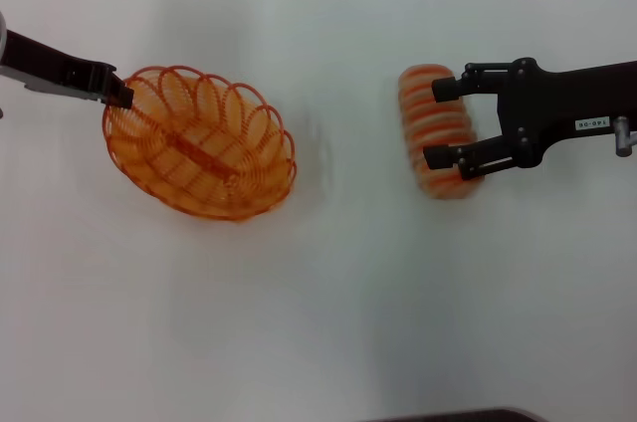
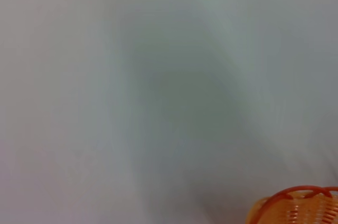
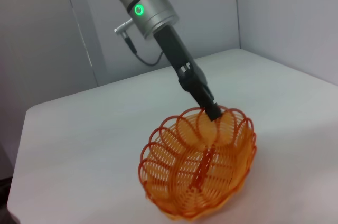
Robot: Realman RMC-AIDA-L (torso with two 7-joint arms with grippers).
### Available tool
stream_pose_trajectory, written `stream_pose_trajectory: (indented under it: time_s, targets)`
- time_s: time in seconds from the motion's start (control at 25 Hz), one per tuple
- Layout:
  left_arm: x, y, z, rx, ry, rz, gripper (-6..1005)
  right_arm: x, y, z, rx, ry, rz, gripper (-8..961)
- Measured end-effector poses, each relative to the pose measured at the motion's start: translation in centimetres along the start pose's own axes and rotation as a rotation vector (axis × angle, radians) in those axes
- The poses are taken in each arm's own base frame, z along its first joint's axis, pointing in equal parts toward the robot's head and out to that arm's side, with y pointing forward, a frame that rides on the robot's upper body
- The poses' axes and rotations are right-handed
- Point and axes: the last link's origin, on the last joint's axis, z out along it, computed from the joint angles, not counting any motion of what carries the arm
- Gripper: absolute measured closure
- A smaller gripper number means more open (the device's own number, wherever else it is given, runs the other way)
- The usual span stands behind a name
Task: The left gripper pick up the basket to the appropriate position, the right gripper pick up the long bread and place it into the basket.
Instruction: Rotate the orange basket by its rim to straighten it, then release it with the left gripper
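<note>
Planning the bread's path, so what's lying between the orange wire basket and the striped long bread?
Nothing: the head view shows only bare white table between the orange wire basket and striped long bread.

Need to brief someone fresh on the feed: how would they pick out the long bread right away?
Start from the white table in the head view and go to the robot's right side, where the right gripper with a small white label reaches in. The long bread lies beneath its open fingertips: a tan ridged loaf with orange-red stripes. Unlike the orange wire basket on the left, it is solid.
</note>
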Motion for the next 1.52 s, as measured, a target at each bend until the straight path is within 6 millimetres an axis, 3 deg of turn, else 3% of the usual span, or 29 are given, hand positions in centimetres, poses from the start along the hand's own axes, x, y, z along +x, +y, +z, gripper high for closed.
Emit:
stream_pose_trajectory:
  time_s: [0.56,1.52]
  targets:
    - [-1.7,-0.4,0.2,-0.069,0.077,-0.216,930,-0.5,-1.1,-0.7,0.111,-0.095,0.039,54]
    - [-3.4,-0.9,1.0,-0.055,0.211,-0.392,931,-1.1,-2.7,-0.7,0.281,-0.269,0.096,61]
